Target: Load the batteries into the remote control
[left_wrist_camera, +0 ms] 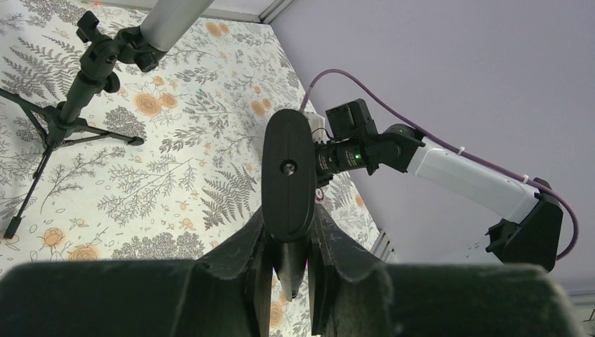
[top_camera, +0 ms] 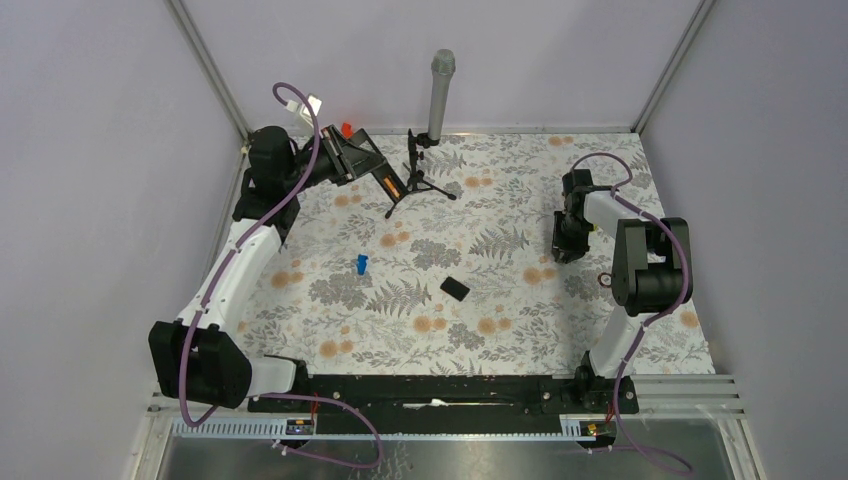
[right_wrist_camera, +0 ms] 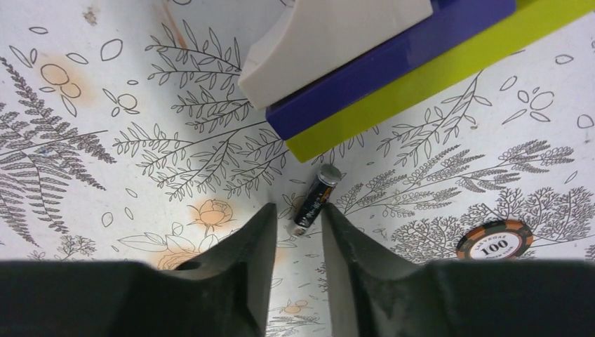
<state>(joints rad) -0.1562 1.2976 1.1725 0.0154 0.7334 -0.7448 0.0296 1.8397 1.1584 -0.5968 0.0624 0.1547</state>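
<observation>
black remote sits clamped between the fingers of the left gripper, held above the flowered table near the microphone stand. a dark battery with silver ends lies on the table. its near end sits between the parted fingers of the right gripper, and i cannot tell whether they pinch it.

The right gripper points down at a fern-and-flower cloth, its dark fingers narrowly apart astride the near end of a dark, silver-capped battery. The battery lies slanted on the cloth. Just beyond the fingertips are stacked white, blue and yellow-green slabs. Right of the fingers lies a "100" poker chip.
</observation>
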